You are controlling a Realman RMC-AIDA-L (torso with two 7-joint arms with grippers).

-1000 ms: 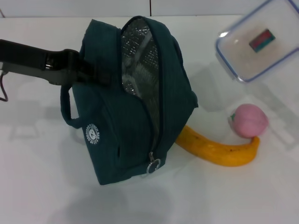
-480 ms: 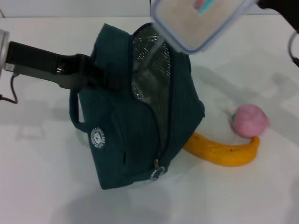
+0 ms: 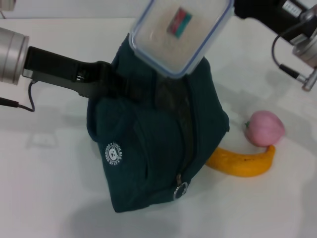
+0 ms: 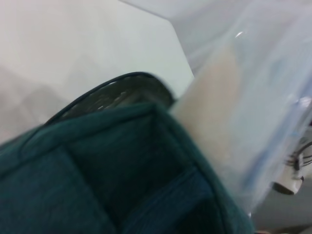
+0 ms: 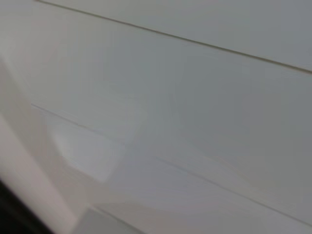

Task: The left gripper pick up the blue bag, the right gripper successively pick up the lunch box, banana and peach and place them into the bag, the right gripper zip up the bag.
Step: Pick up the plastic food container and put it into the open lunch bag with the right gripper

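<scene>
You have a plain white table (image 3: 54, 198) in front of you, glossy enough to carry soft grey shadows. Along its far edge in the head view runs a pale wall (image 3: 74, 7) with a thin dark vertical seam. The right wrist view shows you only pale panels crossed by thin lines.

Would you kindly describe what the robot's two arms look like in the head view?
The left arm has a silver cylindrical segment leading into a black, boxy link, with a thin black cable hanging beneath it. The right arm is black with small white lettering, a looping black cable, and a silver metal fitting at the picture's edge.
</scene>
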